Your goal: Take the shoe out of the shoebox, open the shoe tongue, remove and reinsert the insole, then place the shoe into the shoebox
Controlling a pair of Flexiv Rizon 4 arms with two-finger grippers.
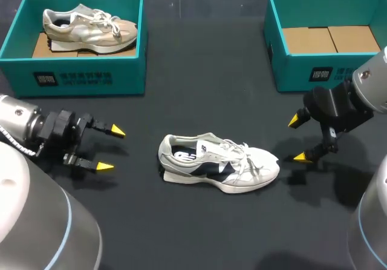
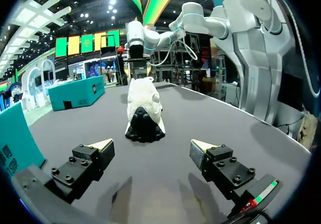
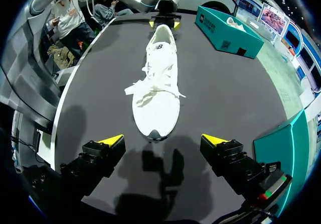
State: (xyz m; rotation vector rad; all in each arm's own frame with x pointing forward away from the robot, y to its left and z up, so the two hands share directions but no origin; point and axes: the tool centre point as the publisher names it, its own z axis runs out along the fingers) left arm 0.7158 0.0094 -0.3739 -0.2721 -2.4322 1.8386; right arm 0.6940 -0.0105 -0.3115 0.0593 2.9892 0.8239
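Note:
A white sneaker with navy panels (image 1: 217, 164) lies on its sole in the middle of the dark table, heel toward my left arm, toe toward my right. My left gripper (image 1: 110, 148) stands open a short way from the heel (image 2: 144, 126), which lies straight ahead of its fingers (image 2: 103, 146). My right gripper (image 1: 299, 139) is open too, just off the toe (image 3: 154, 121), nothing between its fingers (image 3: 213, 141). The teal shoebox (image 1: 329, 70) at the back right holds only a cardboard liner. The sneaker's laces (image 3: 150, 86) are tied and splay loosely.
A second teal box (image 1: 75, 70) at the back left holds a beige sneaker (image 1: 89, 28). Bare table lies between the two boxes and in front of the white sneaker.

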